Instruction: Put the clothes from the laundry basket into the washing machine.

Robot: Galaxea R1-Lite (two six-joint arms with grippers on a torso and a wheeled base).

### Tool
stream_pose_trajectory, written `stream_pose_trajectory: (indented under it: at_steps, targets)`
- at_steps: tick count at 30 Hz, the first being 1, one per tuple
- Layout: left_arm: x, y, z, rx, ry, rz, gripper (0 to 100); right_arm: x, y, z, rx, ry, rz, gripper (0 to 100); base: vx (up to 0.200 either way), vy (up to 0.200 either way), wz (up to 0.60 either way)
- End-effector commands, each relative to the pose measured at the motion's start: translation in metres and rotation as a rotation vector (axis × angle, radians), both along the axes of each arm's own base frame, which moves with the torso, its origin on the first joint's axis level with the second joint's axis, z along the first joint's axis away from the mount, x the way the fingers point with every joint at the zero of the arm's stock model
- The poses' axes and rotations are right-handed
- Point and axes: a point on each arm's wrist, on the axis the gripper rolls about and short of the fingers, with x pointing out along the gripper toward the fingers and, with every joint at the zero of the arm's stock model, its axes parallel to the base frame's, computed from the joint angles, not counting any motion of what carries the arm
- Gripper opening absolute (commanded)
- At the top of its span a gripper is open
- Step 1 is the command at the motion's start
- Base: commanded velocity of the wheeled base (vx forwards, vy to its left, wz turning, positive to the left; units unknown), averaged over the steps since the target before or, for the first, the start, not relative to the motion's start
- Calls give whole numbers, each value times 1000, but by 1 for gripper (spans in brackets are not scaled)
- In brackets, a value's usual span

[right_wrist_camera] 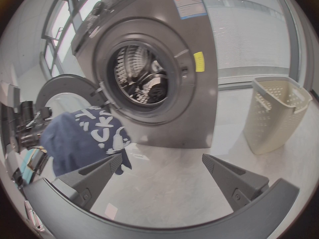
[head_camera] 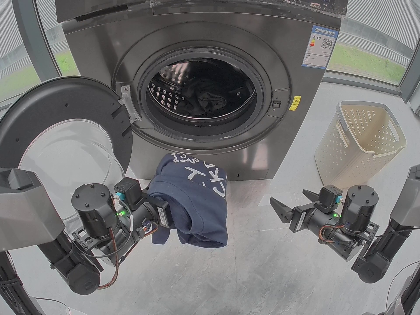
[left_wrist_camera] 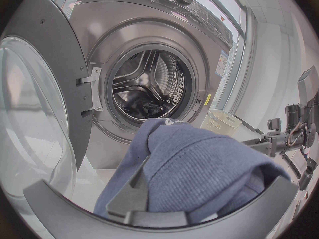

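A grey washing machine (head_camera: 205, 27) stands ahead with its round door (head_camera: 65, 110) swung open to the left. A dark garment (head_camera: 203, 95) lies inside the drum (left_wrist_camera: 149, 87). My left gripper (head_camera: 168, 217) is shut on a navy garment with white lettering (head_camera: 194, 197), held above the floor below the machine's opening; the cloth drapes over the fingers (left_wrist_camera: 133, 190). My right gripper (head_camera: 291, 204) is open and holds nothing, low at the right. The cream laundry basket (head_camera: 363, 143) stands on the floor right of the machine, and no clothes are visible in it.
Grey tiled floor (head_camera: 245, 267) spreads in front of the machine. The open door (left_wrist_camera: 36, 83) takes up the space at the left. Large windows (head_camera: 376, 31) run behind the machine.
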Motion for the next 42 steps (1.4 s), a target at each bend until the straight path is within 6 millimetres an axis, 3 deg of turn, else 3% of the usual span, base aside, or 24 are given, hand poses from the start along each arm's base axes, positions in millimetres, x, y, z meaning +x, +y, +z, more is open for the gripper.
stream_pose_trajectory:
  at_steps: [1, 7, 21, 42]
  targets:
    - [-3, 0, -1, 6, 1, -2, 0, 8, -6, 0, -5, -6, -70, 100, 0, 0, 0]
    - [-2, 2, 0, -2, 3, 1, 0, 28, -10, 6, 41, -30, -200, 100, 0, 0, 0]
    - [-2, 0, -2, 1, 5, -8, 0, 21, -3, 2, 34, -12, -168, 100, 171, 0, 0]
    - [-2, -3, -4, 3, 11, -12, 0, 20, 0, -1, 31, -5, -156, 100, 0, 19, 0]
